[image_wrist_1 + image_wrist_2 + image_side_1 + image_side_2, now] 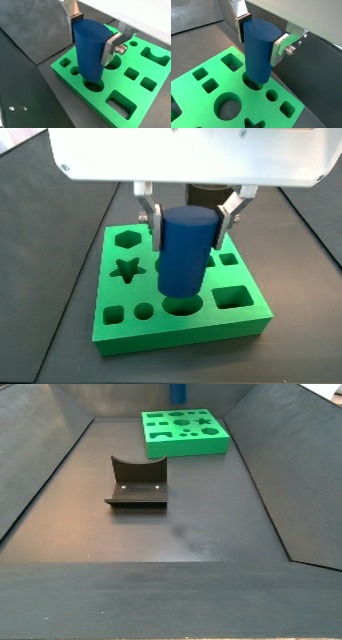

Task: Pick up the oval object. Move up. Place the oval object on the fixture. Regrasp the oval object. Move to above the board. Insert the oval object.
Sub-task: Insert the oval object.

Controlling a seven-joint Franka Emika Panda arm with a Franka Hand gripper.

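Nearest in a side view, a dark grey floor (174, 544), matt and slightly scuffed, hemmed in by sloping dark walls (40, 454) like a shallow trough. Midway along that floor, the fixture (138, 484): a dark L-shaped bracket on its base plate, with a curved notch in the upright, standing alone and well apart from the board (185, 431). At the far end, near the back wall, that board, lying flat, bright green, pierced by star, hexagon, round and square cut-outs.

Seen closer in a side view, the same board (134, 303) on the dark floor, with the gripper (187, 213) hanging directly above it under a pale flat housing (187, 148). Clamped between the silver fingers (146, 208), the oval object (183, 253), a smooth blue peg held upright, gripped near its upper end with most of its length hanging free below the pads. Lower end of the peg just above the oval hole (183, 306) close to the board's near edge; the tip has not yet entered.

In both wrist views, again the gripper (93, 32) (260, 36) closed on the oval object (90, 50) (259, 50), pads pressing its two sides, and the green board (143, 95) (198, 92) spread beneath.
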